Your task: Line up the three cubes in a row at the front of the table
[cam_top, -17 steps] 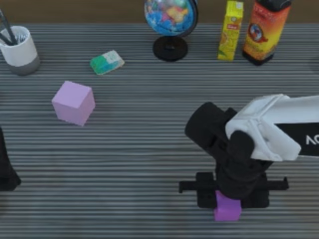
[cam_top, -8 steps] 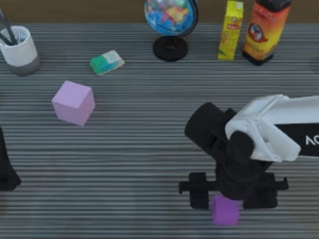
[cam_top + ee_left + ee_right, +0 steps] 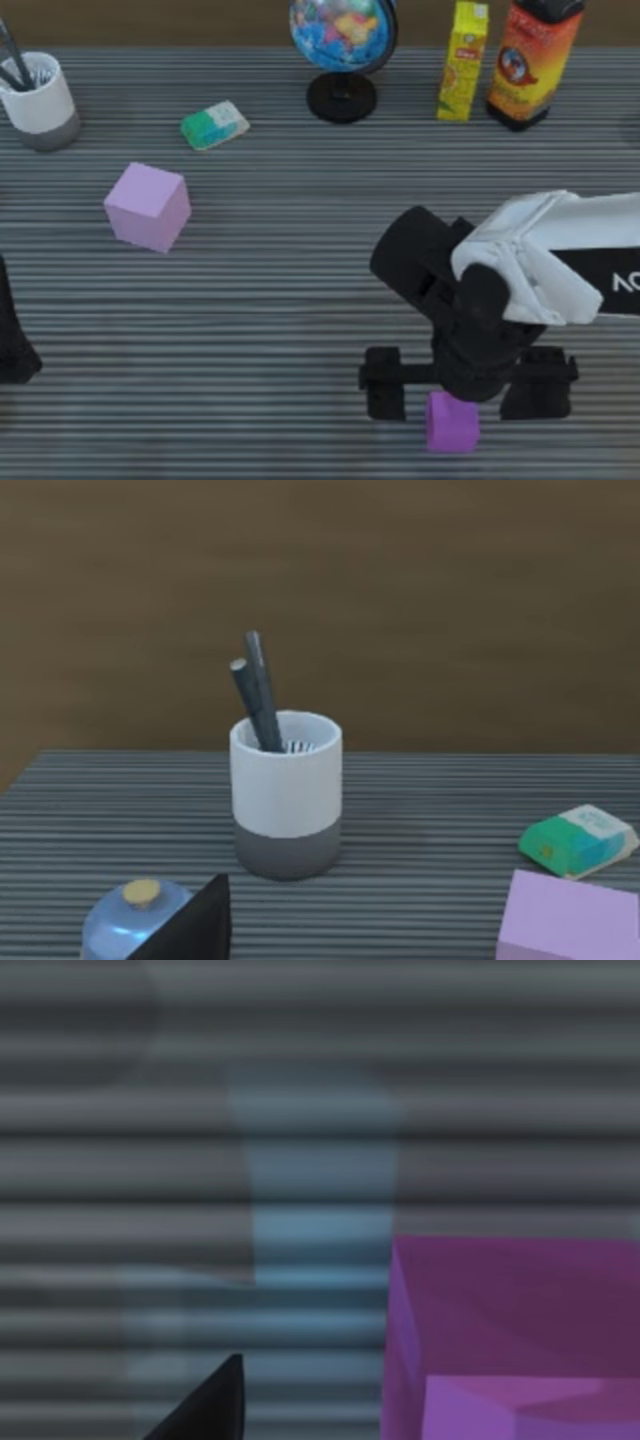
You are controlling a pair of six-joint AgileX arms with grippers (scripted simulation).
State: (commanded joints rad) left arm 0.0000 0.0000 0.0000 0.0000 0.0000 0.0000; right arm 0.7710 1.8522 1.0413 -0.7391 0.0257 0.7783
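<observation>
Grey-and-dark striped table (image 3: 270, 300) fills my top view. Near its front edge, right of centre, the small vivid purple cube (image 3: 452, 422) sits flat, its sides nearly square to that edge, between the spread fingers of my right gripper (image 3: 468, 392); the jaws stand open and clear of it. My left arm (image 3: 12, 340) idles at the left edge; I cannot tell its fingers' state. Farther back on the left, the large pale lilac matte cube (image 3: 148, 207) rests slightly turned. Beyond it lies a green-and-white eraser-like block (image 3: 214, 125).
</observation>
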